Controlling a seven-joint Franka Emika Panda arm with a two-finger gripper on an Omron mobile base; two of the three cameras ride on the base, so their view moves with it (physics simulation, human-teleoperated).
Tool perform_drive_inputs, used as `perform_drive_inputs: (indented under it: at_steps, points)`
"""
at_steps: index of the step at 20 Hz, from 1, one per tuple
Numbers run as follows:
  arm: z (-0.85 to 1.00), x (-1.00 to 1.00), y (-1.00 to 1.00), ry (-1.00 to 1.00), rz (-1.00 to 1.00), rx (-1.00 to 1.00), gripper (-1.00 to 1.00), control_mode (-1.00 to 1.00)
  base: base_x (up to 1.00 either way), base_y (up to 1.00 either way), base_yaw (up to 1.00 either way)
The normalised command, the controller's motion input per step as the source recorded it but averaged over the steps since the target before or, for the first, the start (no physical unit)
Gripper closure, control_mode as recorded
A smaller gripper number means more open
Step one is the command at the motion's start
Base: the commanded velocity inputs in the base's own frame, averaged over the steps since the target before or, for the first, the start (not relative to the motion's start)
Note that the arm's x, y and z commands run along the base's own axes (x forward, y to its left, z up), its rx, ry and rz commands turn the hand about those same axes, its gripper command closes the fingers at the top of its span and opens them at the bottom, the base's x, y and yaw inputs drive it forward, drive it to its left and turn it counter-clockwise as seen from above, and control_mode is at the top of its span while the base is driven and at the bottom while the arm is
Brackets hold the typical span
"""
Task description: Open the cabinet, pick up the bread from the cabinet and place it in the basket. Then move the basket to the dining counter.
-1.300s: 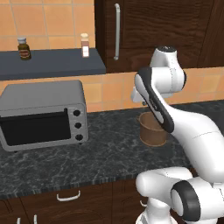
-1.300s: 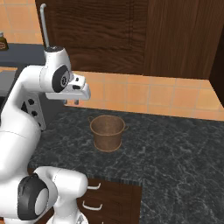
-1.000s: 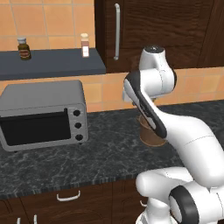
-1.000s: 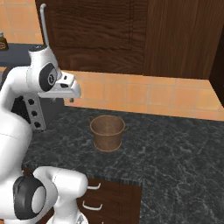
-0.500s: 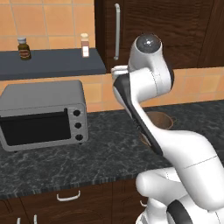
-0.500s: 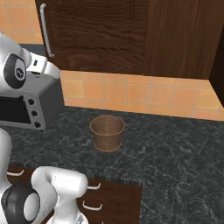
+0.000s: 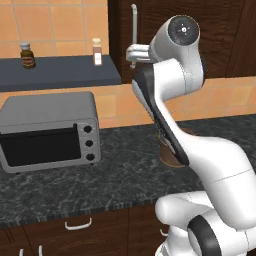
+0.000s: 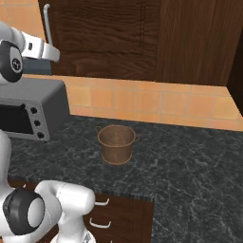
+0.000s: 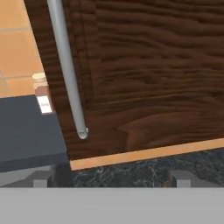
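The cabinet [image 7: 225, 30] [image 8: 104, 33] is shut, so the bread is hidden. Its dark wood door [image 9: 153, 65] is close in the hand view, with the long silver handle [image 9: 65, 65] left of centre. My gripper [image 7: 131, 56] [image 8: 55, 55] [image 9: 110, 179] is raised at the lower end of the handle [image 7: 134, 22] [image 8: 47, 19], short of the door and touching nothing. Its fingertips [image 9: 41, 179] stand wide apart, open and empty. The brown basket [image 8: 116, 142] stands empty on the worktop, partly behind my arm [image 7: 169, 156]. The dining counter is out of view.
A grey toaster oven [image 7: 47, 130] [image 8: 28, 111] sits on the black marbled worktop [image 7: 115, 170] left of the basket. A dark shelf [image 7: 55, 72] [image 9: 26, 131] beside the cabinet carries two small bottles [image 7: 28, 54] [image 7: 97, 51]. Drawers [image 8: 118, 213] lie below the worktop.
My arm has swung up and to the left, from above the basket to the foot of the cabinet handle. The fingers have spread a little wider. The basket has not moved.
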Motion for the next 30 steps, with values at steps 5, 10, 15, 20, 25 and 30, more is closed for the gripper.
perform_drive_inputs:
  at_steps: [5,10,15,20,25,30]
  points:
    - [0.54,0.28,0.25,0.01,0.11,0.0,-1.0,-1.0,0.0,0.0,0.0]
    - [-0.03,0.06,0.03,0.0,0.0,0.0,-1.0,-1.0,0.0,0.0,0.0]
    - [-0.06,0.48,0.18,-0.09,0.0,0.0,-1.0,-1.0,0.0,0.0,0.0]
    - [-0.02,0.49,0.04,-0.07,0.0,-0.01,-1.0,-1.0,0.0,0.0,0.0]
    - [-0.11,0.5,0.0,-0.02,0.0,-0.05,-1.0,-1.0,0.0,0.0,0.0]
    - [-0.03,0.51,0.01,-0.01,0.0,-0.01,-1.0,-1.0,0.0,0.0,0.0]
